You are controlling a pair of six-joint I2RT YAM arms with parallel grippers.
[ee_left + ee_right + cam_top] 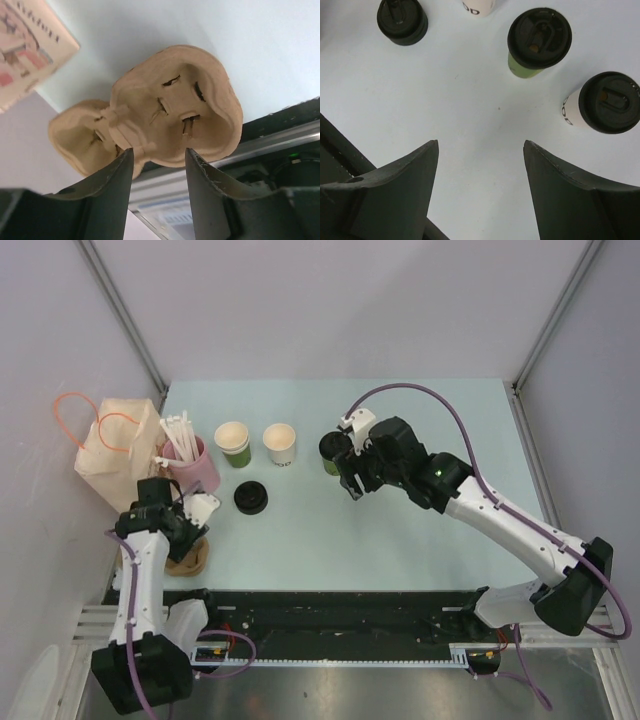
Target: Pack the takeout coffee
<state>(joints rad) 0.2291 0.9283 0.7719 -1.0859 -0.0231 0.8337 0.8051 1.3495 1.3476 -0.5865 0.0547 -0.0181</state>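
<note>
Here the right claw (pixel 480 142) points downward, spread, near the green cup (pixel 535 47).

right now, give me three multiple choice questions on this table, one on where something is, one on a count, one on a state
1. Where is the cardboard cup carrier?
A) at the table's far right corner
B) under the left gripper, at the near left edge of the table
C) in the right gripper

2. How many cups in the right wrist view are capped?
A) none
B) two
C) four

3. How is the right gripper?
A) open, holding nothing
B) shut on a lid
C) shut on a straw

Answers:
1 B, the left wrist view looks down on the carrier just past the fingertips.
2 B, the green cup and the white cup beside it are capped.
3 A, its jaws stand apart over bare table.
</note>
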